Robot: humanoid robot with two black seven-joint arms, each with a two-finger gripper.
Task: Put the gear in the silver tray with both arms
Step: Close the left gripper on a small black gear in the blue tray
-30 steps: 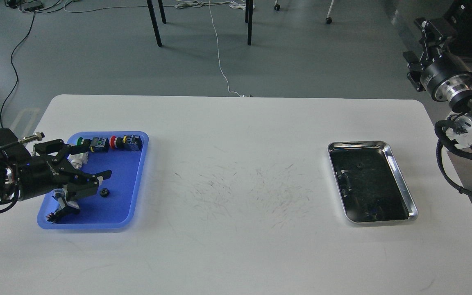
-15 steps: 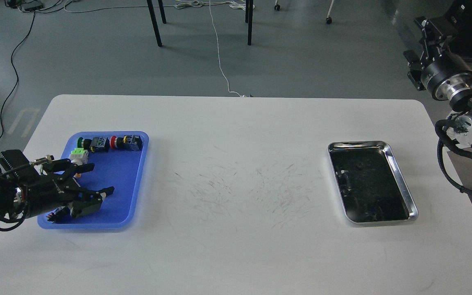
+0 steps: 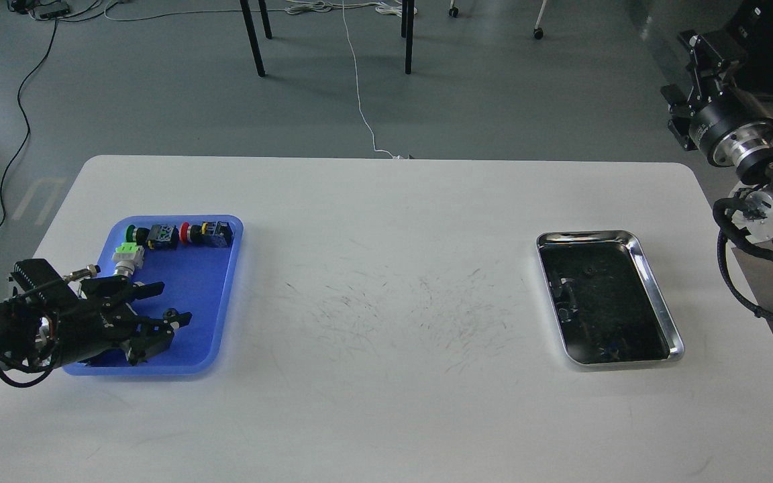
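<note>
Item, left arm: it is coming in low from the left edge and reaching across the near left corner of the blue tray (image 3: 222, 295), slanting down toward the tray. Item, my left gripper (image 3: 169, 303): its two black fingers are standing apart, one pointing right above, the other lower and just under a small dark gear (image 3: 171, 313), which is sitting on the blue floor between them near the lower fingertip; whether that finger is touching the gear I cannot tell. Item, blue tray contents: a row of push buttons (image 3: 178, 235) in green, red and yellow is lining the far rim, and a green-and-white connector (image 3: 126, 255) is lying just nearer, beside my upper finger. Item, right arm: it is hanging raised beyond the table's far right corner, wrist ring turned toward me, with my right gripper (image 3: 703, 50) pointing up and away; it is showing from the side and dark, its fingers standing apart. Item, the silver tray (image 3: 658, 305): it is resting on the right half of the table, well apart from both grippers, with nothing but reflections and marks on its reflective bottom.
</note>
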